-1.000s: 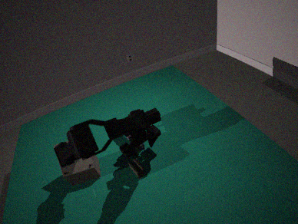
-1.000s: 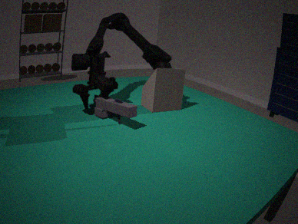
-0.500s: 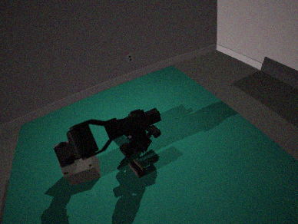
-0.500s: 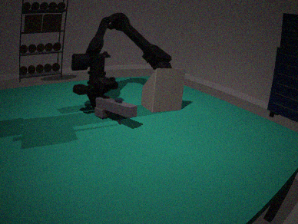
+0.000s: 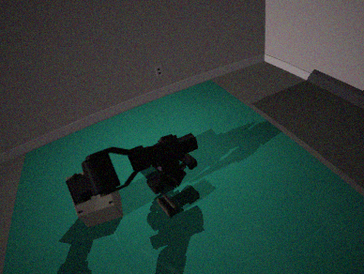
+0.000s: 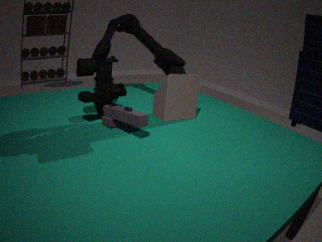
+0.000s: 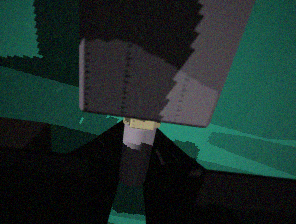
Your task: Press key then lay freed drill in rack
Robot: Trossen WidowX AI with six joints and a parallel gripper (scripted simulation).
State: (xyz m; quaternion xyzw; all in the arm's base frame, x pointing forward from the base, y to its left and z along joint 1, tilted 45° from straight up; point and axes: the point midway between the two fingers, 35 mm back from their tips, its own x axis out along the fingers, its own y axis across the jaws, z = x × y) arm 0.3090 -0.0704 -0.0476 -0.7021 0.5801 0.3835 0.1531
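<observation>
drill: a thin grey shank [image 7: 136, 150] sticking out of one end of the block, lying low over the green mat; its tan collar [image 7: 141, 123] sits right at the block's face.
drill axis: in line with the block's length, so by judgement the pull-out must run straight along that line, away from the block.
block: a grey, oblong housing [image 6: 126, 115] held up off the mat [image 6: 187, 174] on a foot at one end; in the wrist view its end face [image 7: 150, 75] fills the upper frame.
key: a small dark bump [image 6: 128, 108] on the block's top face; whether it is pressed down cannot be told from these views.
gripper: the gripper [image 6: 104, 104] is down at the block's far end, fingers pinched nearly together on the drill's shank, which runs between the dark fingers in the wrist view.
drill from gripper: directly between the jaws, the free end pointing back toward the wrist.
arm: arches down from a pale base box [image 6: 176, 97] that stands just beside the block.
rack: no rack can be identified with confidence; the shelf unit [image 6: 45, 41] against the back wall is well apart.
risk: if the key is not held down, a pull would likely drag the whole block instead.
</observation>
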